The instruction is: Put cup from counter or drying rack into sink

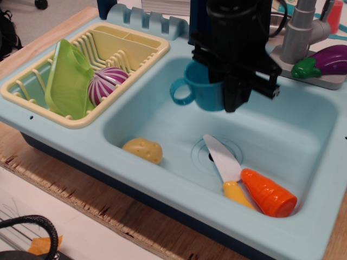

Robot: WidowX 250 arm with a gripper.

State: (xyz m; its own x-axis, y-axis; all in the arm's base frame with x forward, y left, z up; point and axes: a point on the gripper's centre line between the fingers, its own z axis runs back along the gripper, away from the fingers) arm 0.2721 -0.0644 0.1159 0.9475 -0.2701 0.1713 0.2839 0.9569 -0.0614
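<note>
The sink (303, 116), which fills the right part of the counter (179, 187), contains a toy knife (223, 162) over the drain, a carrot (268, 193) near its front right corner and a yellow potato (143, 150) at the front left. The drying rack (130, 46), at the counter's back left corner, holds a green plate (68, 78) and a purple onion (105, 83). The black gripper (236, 81) is closed on the cup (203, 92) and holds it upright above the basin, handle to the left, probably so it can go down onto the free floor behind the knife.

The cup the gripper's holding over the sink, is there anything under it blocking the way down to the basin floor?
Nothing visible blocks it. The cup hangs in the gripper over bare sink floor. The knife, carrot and potato lie nearer the front.
</note>
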